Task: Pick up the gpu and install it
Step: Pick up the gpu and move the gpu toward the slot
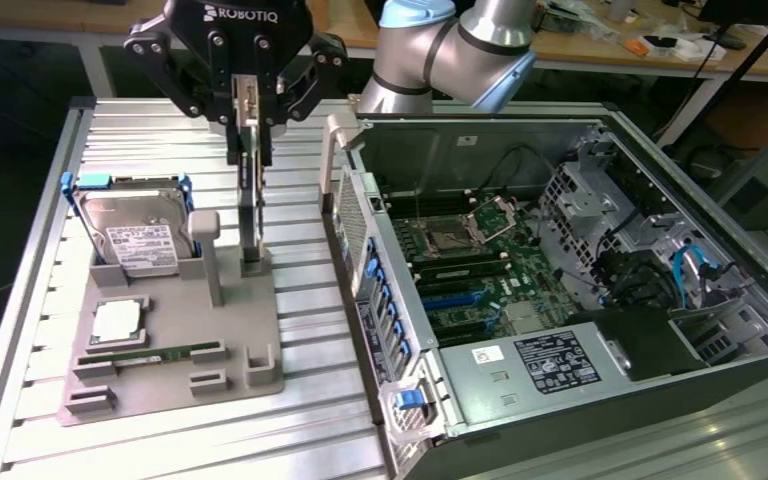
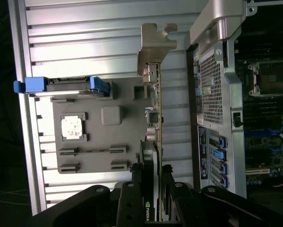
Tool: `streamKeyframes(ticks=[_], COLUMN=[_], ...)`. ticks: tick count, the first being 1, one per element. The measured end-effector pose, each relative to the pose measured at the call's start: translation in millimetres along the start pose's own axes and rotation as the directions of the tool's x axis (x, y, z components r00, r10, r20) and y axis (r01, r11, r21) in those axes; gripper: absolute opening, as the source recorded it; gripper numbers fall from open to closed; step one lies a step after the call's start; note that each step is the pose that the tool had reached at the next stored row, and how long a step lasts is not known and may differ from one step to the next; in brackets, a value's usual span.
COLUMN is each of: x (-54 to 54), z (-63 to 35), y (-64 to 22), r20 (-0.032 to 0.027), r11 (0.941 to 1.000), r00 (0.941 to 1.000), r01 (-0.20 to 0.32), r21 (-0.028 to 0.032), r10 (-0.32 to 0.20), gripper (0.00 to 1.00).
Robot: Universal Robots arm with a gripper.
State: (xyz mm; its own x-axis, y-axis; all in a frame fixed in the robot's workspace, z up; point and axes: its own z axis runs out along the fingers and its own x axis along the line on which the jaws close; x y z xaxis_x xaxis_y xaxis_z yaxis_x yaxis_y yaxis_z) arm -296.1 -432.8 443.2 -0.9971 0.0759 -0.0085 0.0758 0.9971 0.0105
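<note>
A: Quick check on the gpu job. Where at right now?

B: Clamped in the hand, closed on both flat faces. Held on edge, straight up and down, over the gray parts holder on the counter. Lower end right at the holder's upright slot post. Can't tell whether touching it or just clear.

A: So not in the case?

B: Nope. Outside the open PC case, just beside its near wall, on the exterior view's left of it. Nowhere near the motherboard, well apart from it.

A: Anything extra from the wrist camera?

B: Seen edge-on there, with the silver end bracket at the far end from the hand and the black NVIDIA-marked shroud pinched between the fingers. Lined up alongside the case's perforated rear panel, not touching it.

A: And the rest of the holder?

B: Hard drive propped upright in a blue caddy at the far end, CPU lying flat in its pocket, RAM stick lying in a groove closer to the exterior camera. All apart from the hand.
</note>
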Motion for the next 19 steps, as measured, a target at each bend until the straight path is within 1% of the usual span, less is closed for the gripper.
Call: streamKeyframes(ticks=[14,16,19], x=[0.0,0.4,0.4], z=[-4.5,-4.8,-5.3], y=[1.4,6.3,6.5], r20=[0.0001,0.0,0.0], r11=[1.0,1.0,1.0], r00=[1.0,1.0,1.0], r01=[0.0,0.0,0.0], r21=[-0.0001,0.0,0.0], r10=[0.0,0.0,0.0], gripper=[0.27,0.27,0.27])
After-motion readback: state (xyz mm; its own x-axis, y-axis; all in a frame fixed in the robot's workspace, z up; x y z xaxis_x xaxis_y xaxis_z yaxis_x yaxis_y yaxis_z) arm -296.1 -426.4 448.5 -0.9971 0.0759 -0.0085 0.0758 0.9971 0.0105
